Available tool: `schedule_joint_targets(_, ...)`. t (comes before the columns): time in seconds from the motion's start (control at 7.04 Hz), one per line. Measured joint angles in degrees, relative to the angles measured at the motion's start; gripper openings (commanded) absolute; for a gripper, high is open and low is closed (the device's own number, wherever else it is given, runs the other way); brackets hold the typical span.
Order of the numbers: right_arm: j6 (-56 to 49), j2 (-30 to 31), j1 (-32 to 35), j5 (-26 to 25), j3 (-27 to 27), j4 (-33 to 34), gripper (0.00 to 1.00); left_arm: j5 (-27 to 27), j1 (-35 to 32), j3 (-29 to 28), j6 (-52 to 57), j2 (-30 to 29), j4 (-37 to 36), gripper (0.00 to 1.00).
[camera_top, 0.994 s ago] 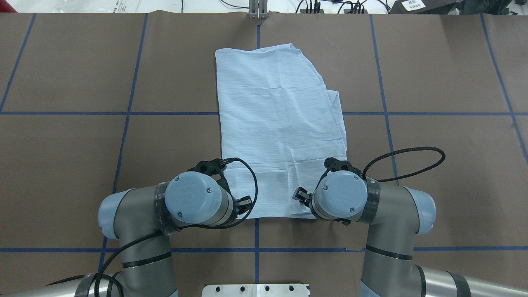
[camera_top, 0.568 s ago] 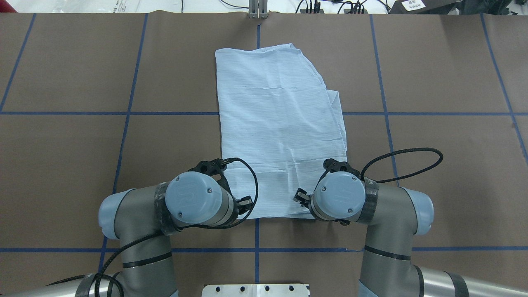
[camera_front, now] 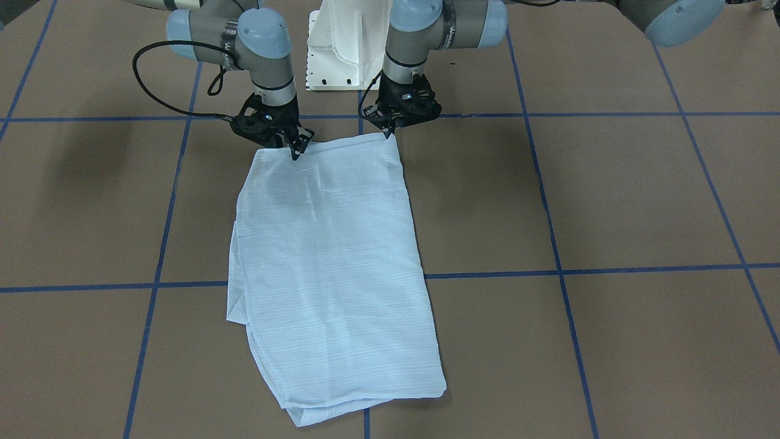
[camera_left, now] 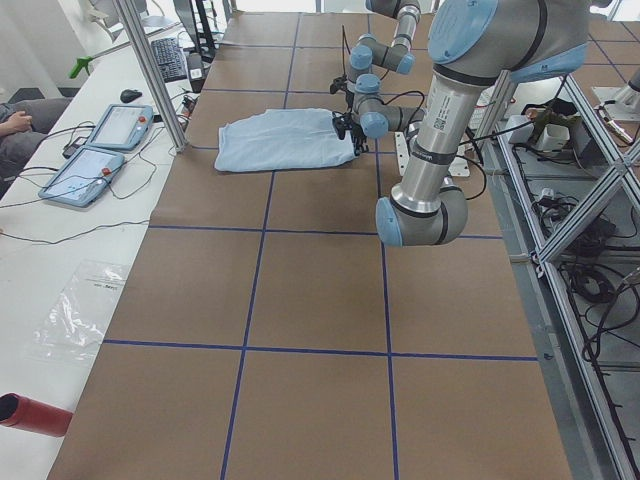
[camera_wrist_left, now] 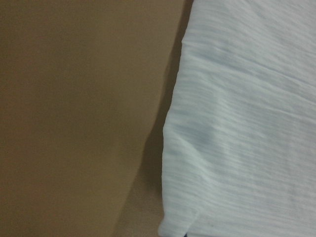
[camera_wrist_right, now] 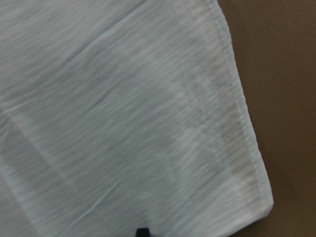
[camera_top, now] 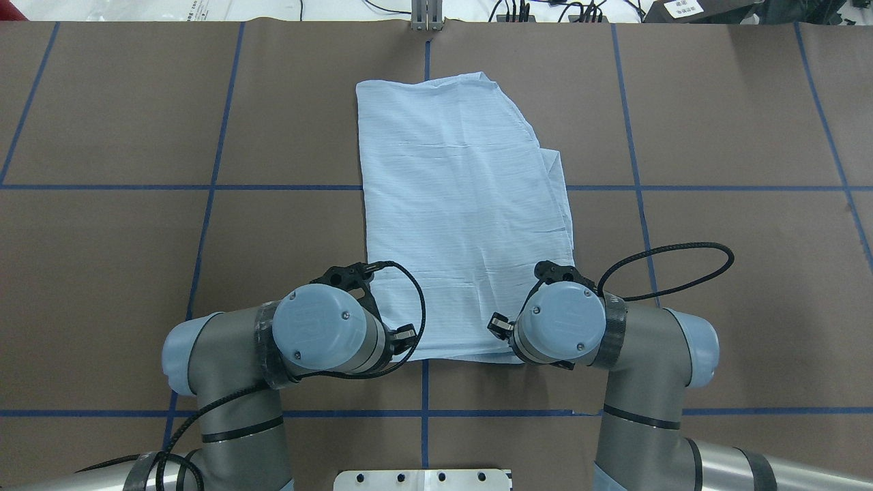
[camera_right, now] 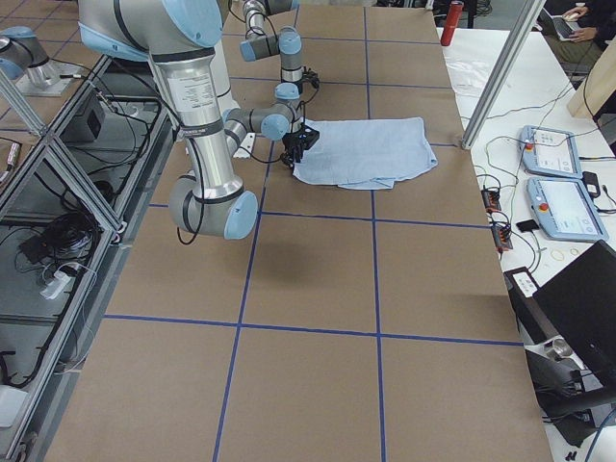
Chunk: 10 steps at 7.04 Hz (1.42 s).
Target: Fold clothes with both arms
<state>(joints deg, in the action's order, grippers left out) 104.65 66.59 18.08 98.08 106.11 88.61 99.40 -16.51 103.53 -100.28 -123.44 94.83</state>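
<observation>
The light blue striped shirt (camera_front: 329, 256) lies folded into a long rectangle in the middle of the brown table (camera_front: 609, 201); it also shows in the overhead view (camera_top: 464, 204). Collar and buttons are hidden. Both grippers stand at its hem nearest the robot. My left gripper (camera_front: 389, 132) is shut to a point on one near corner. My right gripper (camera_front: 297, 150) is closing on the other near corner. In the overhead view the wrists cover both grippers. The left wrist view shows the shirt's edge (camera_wrist_left: 247, 123) raised off the table. The right wrist view shows the hemmed corner (camera_wrist_right: 237, 163).
The white pedestal base (camera_front: 341, 42) stands just behind the grippers. Blue tape lines (camera_top: 204, 187) cross the table. A side bench with two tablets (camera_left: 100, 140) and a metal post (camera_left: 150, 70) lies beyond the far edge. A red cylinder (camera_left: 30, 412) lies on that bench.
The creases near the shirt's near hem have smoothed out. The right wrist has shifted very slightly. The left arm has stayed put.
</observation>
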Motion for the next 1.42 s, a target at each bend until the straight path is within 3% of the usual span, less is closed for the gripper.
schedule_joint_targets(0.57, 0.03, -1.29, 1.79, 1.5, 1.27, -0.01, 0.0, 0.02, -0.04, 0.68, 0.0, -0.14, -0.05, 0.0)
schedule_joint_targets(0.99, 0.13, 0.27, 2.64, 3.72, 6.62, -0.01, 0.0, 0.24, 0.17, 7.75, -0.02, 1.36, -3.24, 0.0)
schedule_joint_targets(1.42, 0.28, 2.82, 2.29, 15.23, 10.94, 0.05, 0.0, 1.98, 5.61, 18.5, -0.24, 1.59, -14.93, 0.0)
